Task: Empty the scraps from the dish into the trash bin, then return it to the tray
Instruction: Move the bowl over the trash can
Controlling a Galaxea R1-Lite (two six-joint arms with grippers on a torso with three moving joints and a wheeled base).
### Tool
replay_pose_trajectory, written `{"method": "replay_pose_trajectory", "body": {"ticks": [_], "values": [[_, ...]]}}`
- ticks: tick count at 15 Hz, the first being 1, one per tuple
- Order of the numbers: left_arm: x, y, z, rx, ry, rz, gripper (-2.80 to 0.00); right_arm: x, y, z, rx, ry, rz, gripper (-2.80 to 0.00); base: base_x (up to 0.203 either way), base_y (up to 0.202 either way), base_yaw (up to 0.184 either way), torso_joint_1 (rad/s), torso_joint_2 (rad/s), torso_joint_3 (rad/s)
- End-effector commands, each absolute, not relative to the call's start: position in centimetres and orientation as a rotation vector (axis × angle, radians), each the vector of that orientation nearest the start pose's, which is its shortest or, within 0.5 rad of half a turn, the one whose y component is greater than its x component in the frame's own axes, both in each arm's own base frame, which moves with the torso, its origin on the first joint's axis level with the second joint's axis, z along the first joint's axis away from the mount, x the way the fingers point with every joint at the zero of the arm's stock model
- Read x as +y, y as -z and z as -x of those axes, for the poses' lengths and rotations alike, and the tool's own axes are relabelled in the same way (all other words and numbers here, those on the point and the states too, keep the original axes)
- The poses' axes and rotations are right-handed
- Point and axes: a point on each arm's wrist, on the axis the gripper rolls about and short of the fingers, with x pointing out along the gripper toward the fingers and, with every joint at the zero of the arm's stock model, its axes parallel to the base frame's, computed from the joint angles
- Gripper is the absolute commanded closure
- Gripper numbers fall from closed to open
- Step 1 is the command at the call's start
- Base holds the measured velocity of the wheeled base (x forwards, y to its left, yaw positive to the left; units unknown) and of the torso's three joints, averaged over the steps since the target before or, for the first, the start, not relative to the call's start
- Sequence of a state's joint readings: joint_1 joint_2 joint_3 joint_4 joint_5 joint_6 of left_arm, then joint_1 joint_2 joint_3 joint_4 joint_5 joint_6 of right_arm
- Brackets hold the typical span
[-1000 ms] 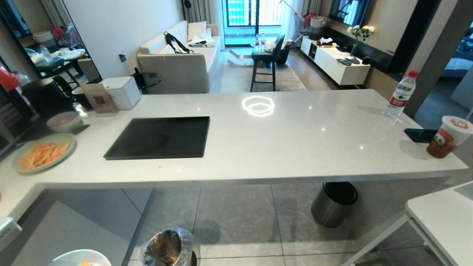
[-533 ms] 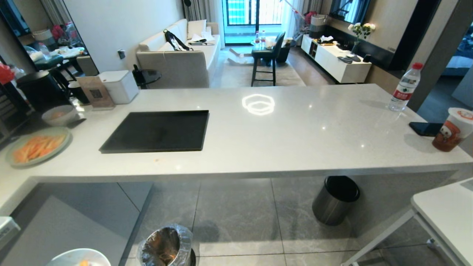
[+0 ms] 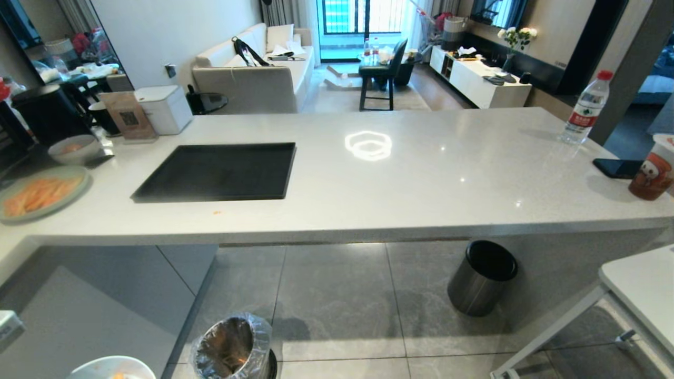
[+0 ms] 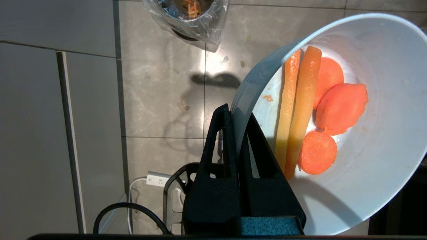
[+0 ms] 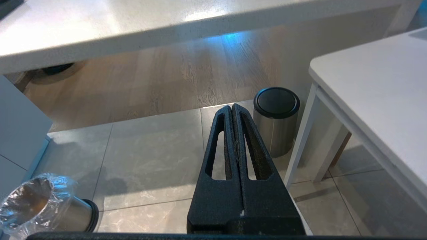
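Pinching the dish [image 4: 367, 140] by its rim with the left gripper [image 4: 235, 115], jaws clamped tight on the wall, scraps [image 4: 317, 106] lying inside. Holding it above the floor, near the trash bin [image 3: 231, 350], not over it. Hanging idle, right gripper [image 5: 233, 110] closed, empty.

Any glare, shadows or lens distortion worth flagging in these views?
Head view: ring-shaped lamp glare on the counter, counter edges bow outward. Left wrist view: an arm-shaped shadow falls on the floor tiles below the trash bin, the dish unevenly lit. Right wrist view: bluish glare under the counter edge.
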State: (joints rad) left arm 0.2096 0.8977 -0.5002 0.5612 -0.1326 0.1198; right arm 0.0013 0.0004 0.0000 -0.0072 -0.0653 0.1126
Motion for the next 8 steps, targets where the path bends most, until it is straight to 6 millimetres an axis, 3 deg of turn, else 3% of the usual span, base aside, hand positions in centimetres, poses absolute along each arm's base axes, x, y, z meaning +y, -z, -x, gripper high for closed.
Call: {"method": "replay_pose_trajectory", "body": {"ticks": [1,8], "values": [[0.94,-15.21,-5.82,0.953,-0.013,0.053,0.0,-0.15,-7.63,2.27,-0.01,0.064,-0.114,0.0,0.0,0.0,0.0,-0.188,0.55,0.339],[0.9,-15.22,-5.6,0.962,-0.016,0.053,0.0,-0.15,-7.63,2.27,-0.01,0.064,-0.114,0.0,0.0,0.0,0.0,-0.165,0.53,0.365]]}}
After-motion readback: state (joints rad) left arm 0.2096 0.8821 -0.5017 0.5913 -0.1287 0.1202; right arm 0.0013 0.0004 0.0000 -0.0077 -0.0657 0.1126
